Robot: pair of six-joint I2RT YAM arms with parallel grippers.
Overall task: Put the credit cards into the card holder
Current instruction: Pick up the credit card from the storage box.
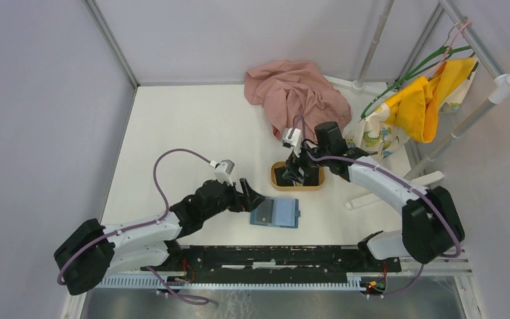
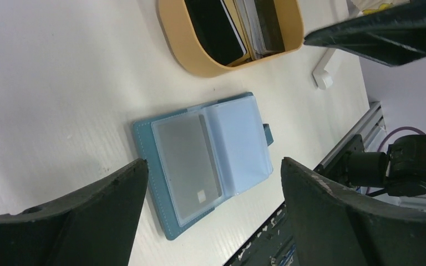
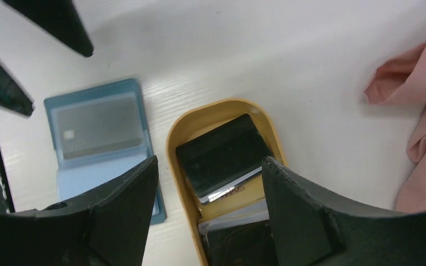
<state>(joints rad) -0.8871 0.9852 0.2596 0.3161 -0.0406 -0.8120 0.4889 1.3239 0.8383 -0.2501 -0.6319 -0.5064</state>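
card holder [image 2: 202, 163]: matt teal cover, leather-like, stitched edge; frosted clear plastic sleeves inside.
credit cards [image 3: 222, 155]: glossy black plastic.
tray [image 3: 199, 119]: smooth tan, wood-like, satin.
table [image 2: 61, 83]: matt white, finely ribbed.
cloth [image 1: 295, 93]: pink fabric, soft, creased.

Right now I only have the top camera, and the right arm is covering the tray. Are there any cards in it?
Observer: Yes. The right wrist view shows a black card on top of several others in the tray.
Operator: Is that arm holding one?
Observer: No, the right gripper is open above the tray, with nothing between its fingers.
Operator: And on the left?
Observer: The left wrist view shows the card holder lying open, a grey card sleeved on one side, the facing sleeve seemingly empty.
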